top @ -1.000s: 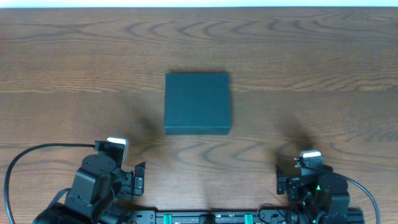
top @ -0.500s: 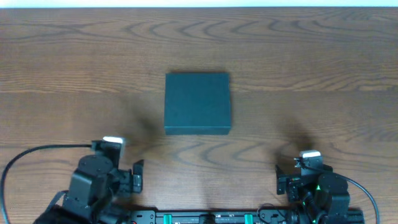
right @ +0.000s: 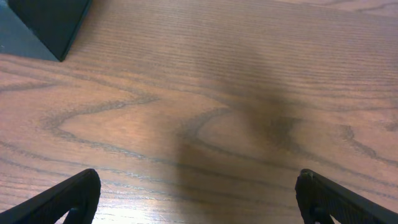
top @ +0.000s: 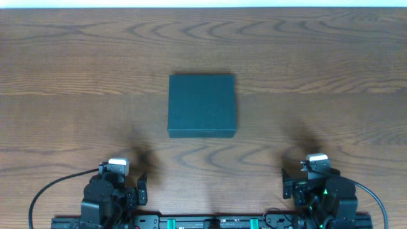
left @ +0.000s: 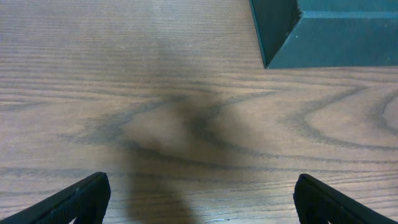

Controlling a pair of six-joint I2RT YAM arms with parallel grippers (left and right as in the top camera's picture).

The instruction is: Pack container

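Observation:
The container is a dark teal-green square box, lid closed, lying flat near the middle of the wooden table. Its near corner shows at the top right of the left wrist view and at the top left of the right wrist view. My left gripper is open and empty, low over bare wood at the front left. My right gripper is open and empty at the front right. Both are well short of the box.
The wooden table fills the view, its far edge along the top of the overhead view. A black cable loops from the left arm at the front left. No snack packets are in view.
The left arm has drawn back toward the front edge and turned to face straight ahead. The right arm and the box have not moved.

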